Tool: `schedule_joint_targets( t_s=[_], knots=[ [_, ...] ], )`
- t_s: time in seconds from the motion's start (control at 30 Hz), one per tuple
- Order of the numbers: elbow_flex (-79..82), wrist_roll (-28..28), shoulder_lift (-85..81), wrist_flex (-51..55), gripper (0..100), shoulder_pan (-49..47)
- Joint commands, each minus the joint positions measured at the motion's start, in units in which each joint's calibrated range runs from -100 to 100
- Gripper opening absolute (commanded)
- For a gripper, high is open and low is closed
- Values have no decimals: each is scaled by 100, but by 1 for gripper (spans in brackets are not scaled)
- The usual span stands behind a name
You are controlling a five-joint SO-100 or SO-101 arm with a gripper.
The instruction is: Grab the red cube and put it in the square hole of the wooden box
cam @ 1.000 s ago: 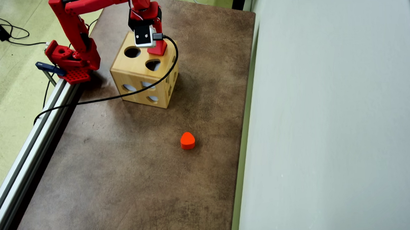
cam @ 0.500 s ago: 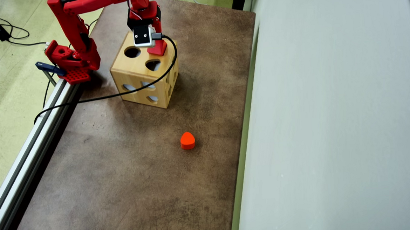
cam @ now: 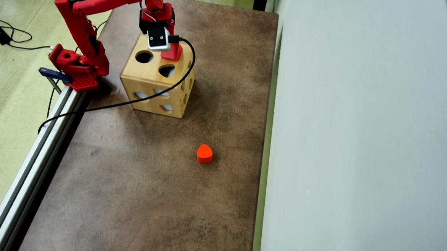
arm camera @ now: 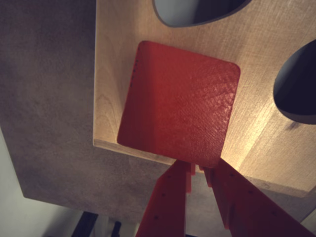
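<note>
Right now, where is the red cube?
In the wrist view the red cube sits on the wooden box top near its corner, just beyond the gripper fingertips, with two other cut-outs alongside.

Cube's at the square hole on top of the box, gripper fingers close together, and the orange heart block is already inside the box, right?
One thing is wrong: the orange heart block isn't inside the wooden box. The overhead view shows it lying on the table, well apart from the box. The red cube and gripper are as you say, per the wrist view.
</note>
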Motion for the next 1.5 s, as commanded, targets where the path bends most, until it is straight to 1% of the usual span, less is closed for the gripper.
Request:
schedule_joint_targets(
  t_s=[0.0, 0.07, 0.2, 0.27, 0.37, 0.43, 0.53, 0.6, 0.73, 0.8, 0.87, 1.0, 1.17, 1.23, 1.33, 1.47],
  knots=[
    [-82, -20, -64, -35, 2, 638],
    [-118, -15, -64, -19, 2, 683],
    [-342, 10, -89, -11, 2, 103],
    [-735, -10, -259, -3, 2, -45],
    [-1514, -39, -803, 13, 2, -30],
    [-1943, -181, -1329, 21, 2, -30],
    [-2041, -396, -2034, 45, 2, -23],
    [-2023, -440, -2510, 262, 2, 36],
    [-1997, -396, -3300, 1075, 2, 557],
    [-1746, -391, -3724, 1227, 2, 824],
    [-1165, -386, -4259, 1187, 2, 995],
    [749, -352, -5677, 1155, 2, 1039],
    [2556, 327, -7699, 568, 2, 1062],
    [2896, 454, -8285, 576, 2, 1181],
    [2869, 454, -8599, 576, 2, 1433],
    [2869, 430, -9058, 584, 2, 1456]
  ],
)
